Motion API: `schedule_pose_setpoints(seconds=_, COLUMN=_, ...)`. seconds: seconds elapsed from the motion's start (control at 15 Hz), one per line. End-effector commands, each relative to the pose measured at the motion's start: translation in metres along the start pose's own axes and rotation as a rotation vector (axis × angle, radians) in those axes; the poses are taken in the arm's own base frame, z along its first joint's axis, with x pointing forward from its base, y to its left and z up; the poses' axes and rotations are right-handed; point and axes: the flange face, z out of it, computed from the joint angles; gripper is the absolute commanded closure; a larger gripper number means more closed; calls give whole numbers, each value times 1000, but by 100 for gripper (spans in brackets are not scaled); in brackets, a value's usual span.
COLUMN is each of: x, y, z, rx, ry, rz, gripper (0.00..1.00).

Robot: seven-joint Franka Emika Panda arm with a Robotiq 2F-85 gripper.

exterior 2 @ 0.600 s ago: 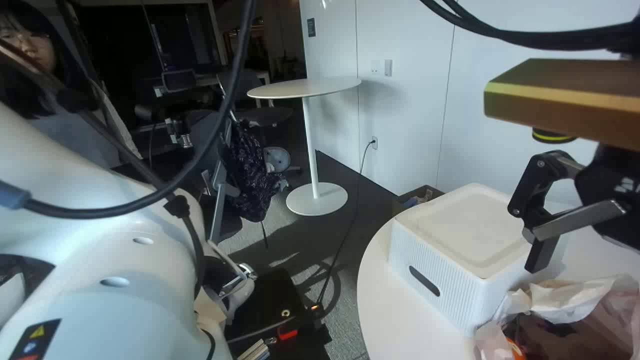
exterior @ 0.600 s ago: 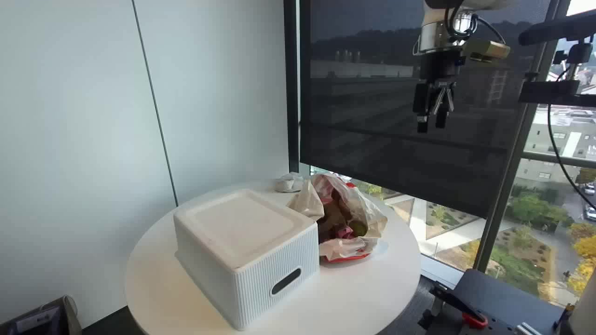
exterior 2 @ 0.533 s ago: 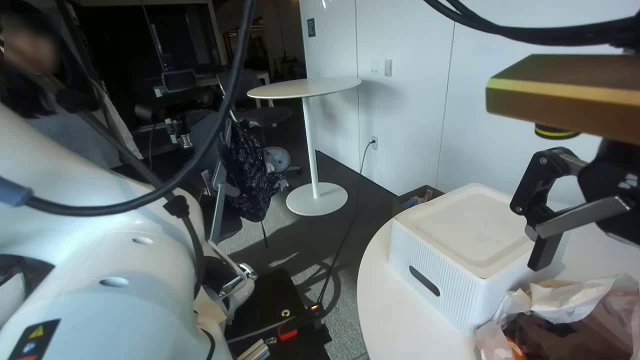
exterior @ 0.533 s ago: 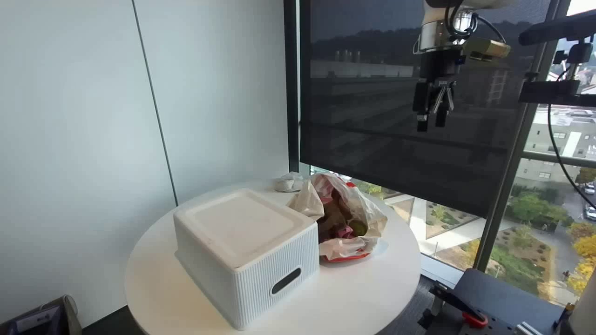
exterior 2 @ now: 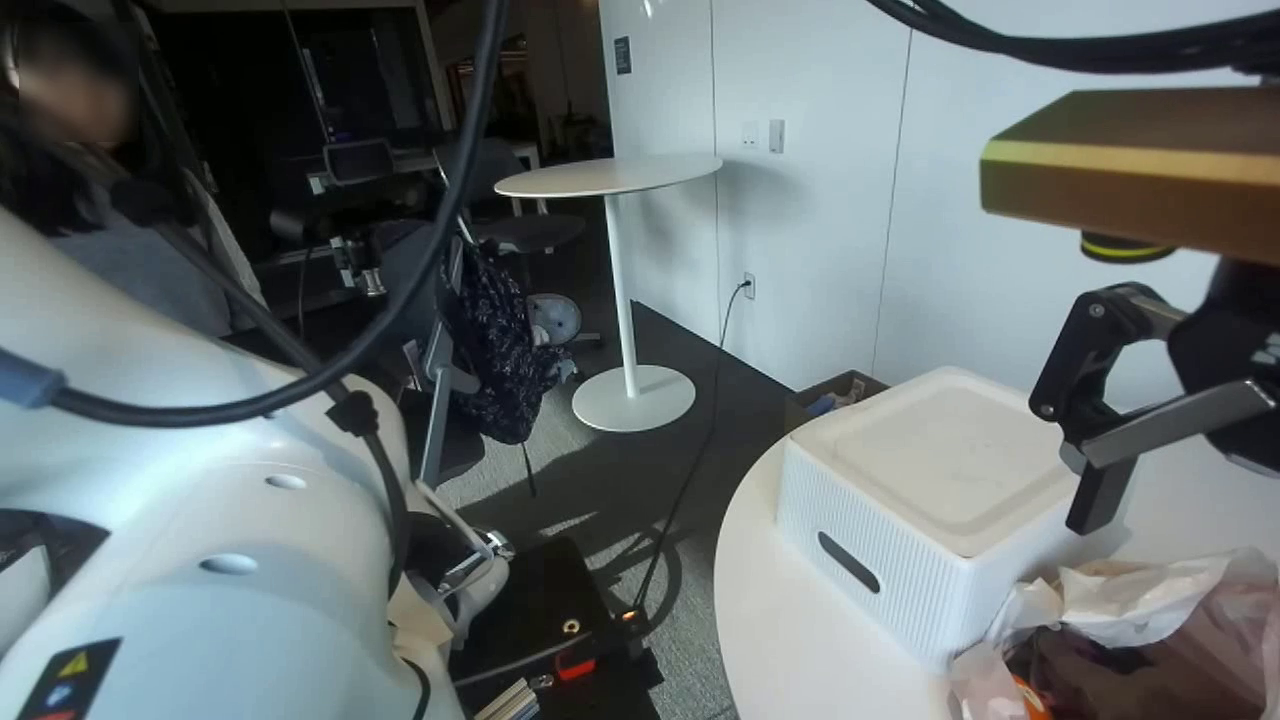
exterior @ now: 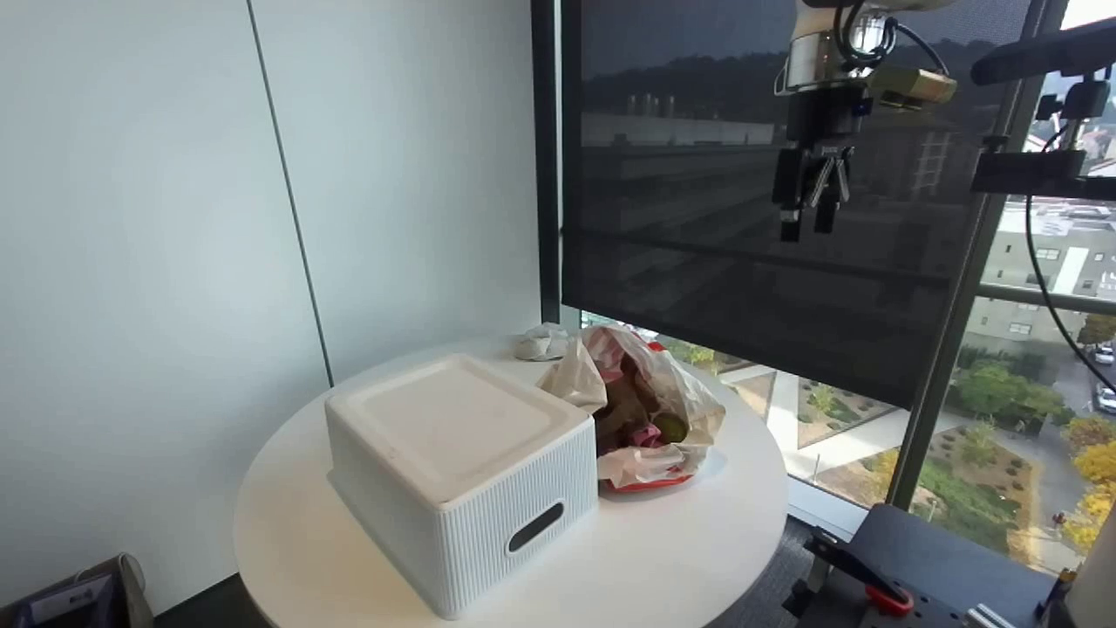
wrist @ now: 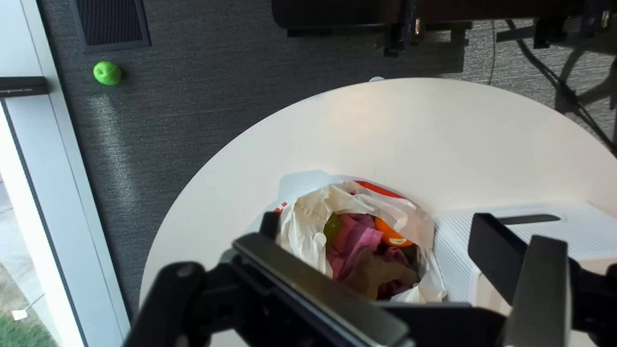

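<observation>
White arm (exterior 2: 200, 500), black cable (exterior 2: 455, 195), black tool (exterior: 807, 225)

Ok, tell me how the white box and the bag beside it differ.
The box has straight, firm edges; the bag is crumpled. The box shows a closed top; the bag gapes open, a pink item visible inside. The box is plain white, with a ribbed side; the bag is whitish with red patches. Both stand on the round table.

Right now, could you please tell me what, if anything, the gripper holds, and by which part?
Nothing: the gripper is open, its fingers apart, the bag untouched below.
</observation>
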Motion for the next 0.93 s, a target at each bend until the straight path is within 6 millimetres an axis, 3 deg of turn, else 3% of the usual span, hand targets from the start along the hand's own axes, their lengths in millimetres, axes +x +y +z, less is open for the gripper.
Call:
schedule_pose_setpoints(seconds=0.0, x=0, y=0, z=-1, rx=0, ry=-1, rz=0, gripper=0)
schedule_pose_setpoints(seconds=0.2, x=11, y=-19, z=60, rx=30, ry=-79, rz=-24, gripper=0)
schedule_pose_setpoints(seconds=0.47, x=22, y=-63, z=158, rx=24, ry=-108, rz=-45, gripper=0)
schedule_pose_setpoints(seconds=0.67, x=38, y=-99, z=218, rx=36, ry=-56, rz=-29, gripper=0)
schedule_pose_setpoints(seconds=0.87, x=62, y=-153, z=242, rx=41, ry=78, rz=-27, gripper=0)
